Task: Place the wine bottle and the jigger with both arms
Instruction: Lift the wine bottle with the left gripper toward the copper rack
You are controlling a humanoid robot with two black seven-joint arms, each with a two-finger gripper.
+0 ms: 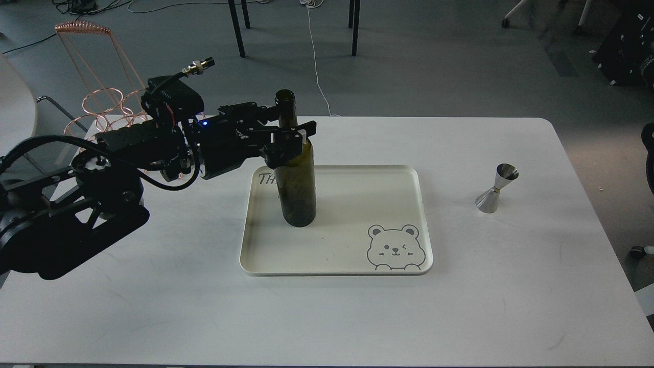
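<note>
From the head view, the left arm (pixel 102 189) reaches in from the left edge across the white table (pixel 357 317), its wrist section level and pointing right. At its far end the left gripper (pixel 291 134) sits at the shoulder of the wine bottle (pixel 297 179), where the body narrows into the neck. One finger (pixel 290 145) crosses the near side of the glass and the other passes on the far side of the neck, so the jaws bracket the bottle; whether they press on the glass or stand slightly off it cannot be told.

The wine bottle stands upright in the left half of a cream tray (pixel 409 225), its base on the tray floor and its open mouth uppermost. The tray lies at the middle of the table, with a bear face (pixel 394 248) drawn in its near right corner and dark lettering (pixel 265 179) partly hidden behind the bottle in its far left corner.

The jigger (pixel 495 188) stands on the bare table well to the right of the tray, apart from everything else, leaning slightly with its open upper cup tipped to the right.

A copper wire rack (pixel 102 97) rises behind the left arm at the far left corner of the table. The right arm does not appear.
</note>
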